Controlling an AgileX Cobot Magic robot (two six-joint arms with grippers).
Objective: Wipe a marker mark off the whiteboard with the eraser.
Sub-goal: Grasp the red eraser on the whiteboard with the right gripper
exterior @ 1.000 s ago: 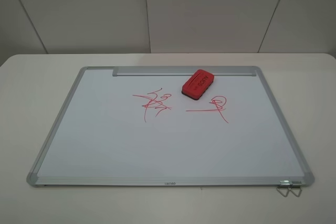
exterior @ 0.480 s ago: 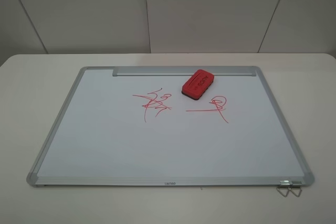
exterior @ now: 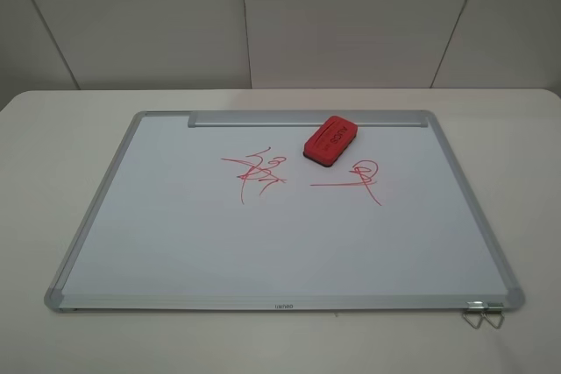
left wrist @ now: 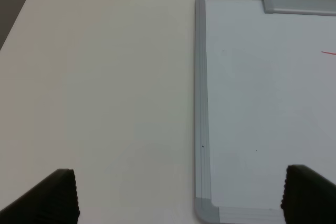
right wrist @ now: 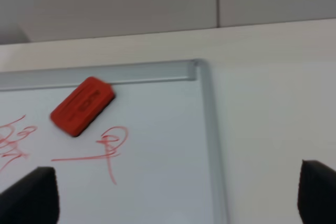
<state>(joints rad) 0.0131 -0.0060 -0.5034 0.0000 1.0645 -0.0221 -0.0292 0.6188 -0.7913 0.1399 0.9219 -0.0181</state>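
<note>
Item: eraser (exterior: 331, 140), flat on whiteboard (exterior: 96, 208), long axis diagonal, ahead of your right fingers (right wrist: 29, 198); right arm nearer. Both right fingers and left fingers (left wrist: 50, 200) wide, empty.

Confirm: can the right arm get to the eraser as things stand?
Probably yes. The eraser lies uncovered on the whiteboard, ahead of the right arm's wide-open fingers. Nothing stands between them, and the left arm is off at the board's other side.
</note>
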